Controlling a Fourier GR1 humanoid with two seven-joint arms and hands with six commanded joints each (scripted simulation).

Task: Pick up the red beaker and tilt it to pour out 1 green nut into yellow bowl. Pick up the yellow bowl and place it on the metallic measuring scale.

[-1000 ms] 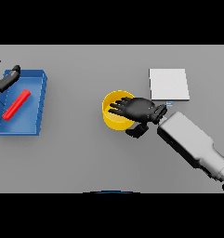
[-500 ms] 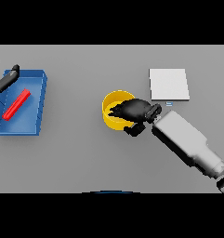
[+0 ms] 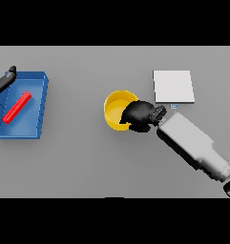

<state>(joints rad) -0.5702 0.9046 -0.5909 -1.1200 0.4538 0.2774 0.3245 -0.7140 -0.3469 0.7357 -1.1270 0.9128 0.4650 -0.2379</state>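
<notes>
Over the last second the right hand (image 3: 141,114) has moved a little left, further onto the yellow bowl's right rim, fingers (image 3: 126,117) now curled over that rim, so the bowl grasp is judged begun. The measuring scale (image 3: 173,86) lies beyond the fingers, up-right on the counter (image 3: 88,157). Counted: one bowl, one scale, one blue tray (image 3: 39,102), one red beaker (image 3: 16,107) lying in it. Left hand (image 3: 3,81) at tray's corner, fingers relaxed.

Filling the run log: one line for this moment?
right hand: gripping yellow bowl rim | scale: bare | left hand: idle by blue tray
</notes>
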